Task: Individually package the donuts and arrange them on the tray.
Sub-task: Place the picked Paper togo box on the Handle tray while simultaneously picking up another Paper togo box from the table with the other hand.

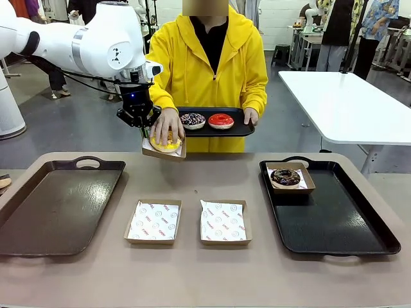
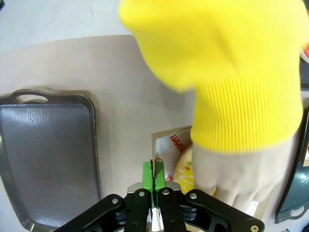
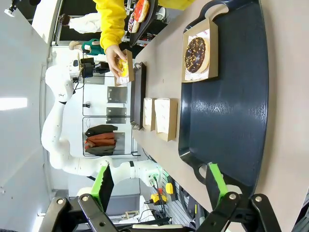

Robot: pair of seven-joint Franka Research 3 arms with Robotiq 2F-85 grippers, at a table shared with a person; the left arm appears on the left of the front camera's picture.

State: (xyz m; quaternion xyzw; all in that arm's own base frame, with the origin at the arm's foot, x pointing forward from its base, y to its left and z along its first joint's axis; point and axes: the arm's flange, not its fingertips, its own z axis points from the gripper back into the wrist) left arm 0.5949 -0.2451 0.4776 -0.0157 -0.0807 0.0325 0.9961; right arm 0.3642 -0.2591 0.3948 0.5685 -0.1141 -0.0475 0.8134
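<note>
Beige table [image 1: 192, 276]: two empty boxes [image 1: 153, 222] [image 1: 224, 222] nearest. Brown tray [image 1: 38, 218] left. Black tray [image 1: 334, 224] right, carrying boxed chocolate donut [image 1: 286, 177]. Right gripper [image 3: 159, 169] fingers spread, empty. Beyond, left gripper [image 2: 153, 174] clenched, seemingly on rim of raised box [image 1: 160, 154]. Person's hand [image 1: 168, 124] covers yellow donut [image 1: 166, 145] inside. Farthest, hand-held tray [image 1: 246, 130]: purple donut [image 1: 192, 120], red donut [image 1: 221, 120]. Four donuts, three trays.

Yellow donut [image 1: 166, 145] mostly under person's hand [image 1: 168, 124] in front view; just a rim shows. Left wrist view: sleeve [image 2: 217, 72] out of focus, blocks approx. half the frame; box [image 2: 169, 141] partly behind hand & left tool [image 2: 153, 169], its wall lost betw. the pads. Left tray [image 1: 58, 205] clipped at pic's left edge. Right tray [image 3: 227, 111] runs off top edge in rt wrist view.
</note>
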